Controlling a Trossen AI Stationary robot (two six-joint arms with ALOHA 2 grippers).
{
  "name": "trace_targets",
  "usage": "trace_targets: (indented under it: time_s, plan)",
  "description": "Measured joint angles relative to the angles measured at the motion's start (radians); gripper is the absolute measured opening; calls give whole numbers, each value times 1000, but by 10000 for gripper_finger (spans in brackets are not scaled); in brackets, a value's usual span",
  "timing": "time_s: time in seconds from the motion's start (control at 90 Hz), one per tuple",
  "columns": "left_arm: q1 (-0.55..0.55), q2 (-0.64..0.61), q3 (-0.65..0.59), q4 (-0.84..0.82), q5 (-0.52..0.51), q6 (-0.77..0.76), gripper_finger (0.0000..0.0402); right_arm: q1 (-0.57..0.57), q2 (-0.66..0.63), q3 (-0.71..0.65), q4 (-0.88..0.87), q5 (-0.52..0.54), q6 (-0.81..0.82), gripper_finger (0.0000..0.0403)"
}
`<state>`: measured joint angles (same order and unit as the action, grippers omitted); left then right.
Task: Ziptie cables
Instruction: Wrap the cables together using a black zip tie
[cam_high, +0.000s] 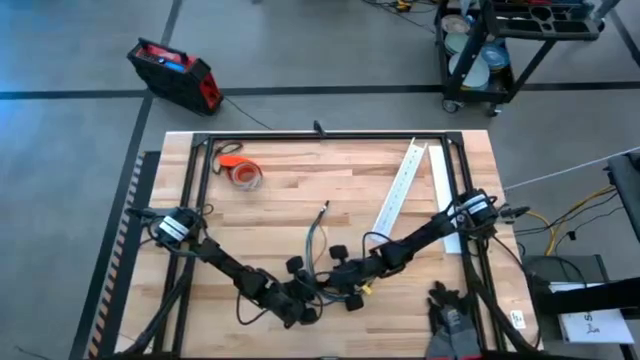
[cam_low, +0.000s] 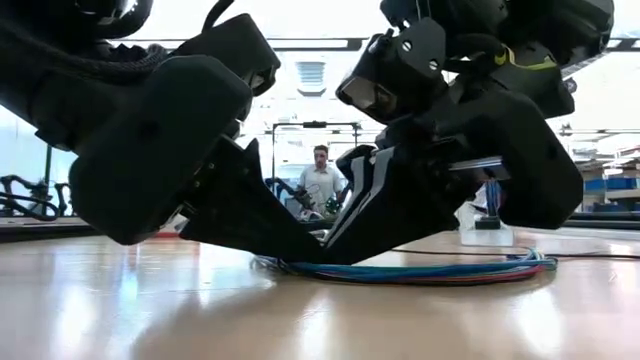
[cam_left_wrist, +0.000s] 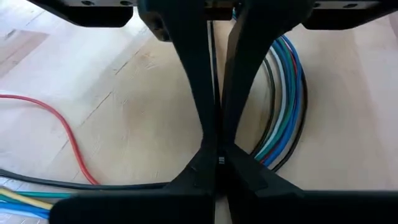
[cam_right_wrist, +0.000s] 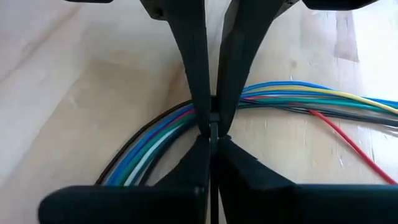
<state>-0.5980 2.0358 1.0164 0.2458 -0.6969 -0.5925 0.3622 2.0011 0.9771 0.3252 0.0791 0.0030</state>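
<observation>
Spanning the whole scene, the wooden table (cam_high: 300, 190) carries both arms, which meet low at its near edge. The left gripper (cam_high: 300, 305) and the right gripper (cam_high: 345, 283) sit close together there, fingertips down at the tabletop. In the low view the two dark gripper bodies lean toward each other, and the cables (cam_low: 420, 270) lie flat on the wood directly under and between them, running out to the side of the right gripper.

In the left wrist view the left gripper's fingers (cam_left_wrist: 196, 93) are drawn nearly together, with a thin dark strip, seemingly the ziptie (cam_left_wrist: 213, 56), standing in the narrow slit between them; the cables (cam_left_wrist: 283, 106) curve just beside the fingers. In the right wrist view the right gripper's fingers (cam_right_wrist: 189, 62) are likewise pinched almost closed, their tips meeting right on top of the cables (cam_right_wrist: 155, 140), which pass beneath them. An orange tape roll (cam_high: 243, 174) lies well away from both grippers, and a white slotted channel (cam_high: 402, 187) lies beyond the right arm.
</observation>
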Motion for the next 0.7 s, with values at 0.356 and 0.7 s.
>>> trace_targets:
  time_s: [0.356, 0.7]
  plan:
    - [-3, -9, -9, -31, 0, -53, 0, 5, -89, -64, -96, 10, -3, 0]
    - [0, -31, -14, -20, 21, -62, 28, 7, -158, -112, -163, -6, 13, 28]
